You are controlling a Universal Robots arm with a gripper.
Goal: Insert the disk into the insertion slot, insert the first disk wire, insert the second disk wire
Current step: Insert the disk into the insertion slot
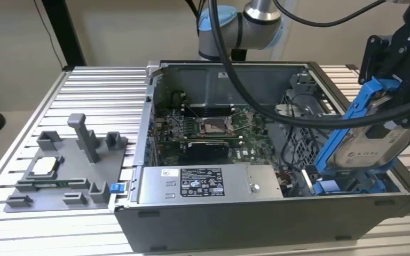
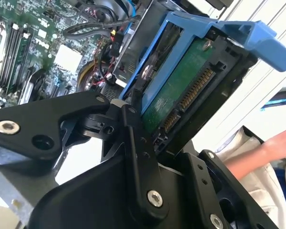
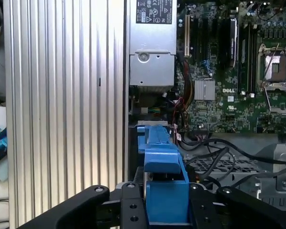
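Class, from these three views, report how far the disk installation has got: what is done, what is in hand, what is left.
Done: nothing is seated yet. In hand: the gripper, jaws shut, holds the disk steeply tilted over the insertion slot in the open computer case. Left: the disk is not seated in the slot, and its connector is bare, with no wire plugged in.

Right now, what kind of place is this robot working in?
Probably a robotics lab bench for computer assembly trials: an open desktop computer case sits on a slotted aluminium table, a grey parts fixture lies beside it, and the claw grips the disk over the case.
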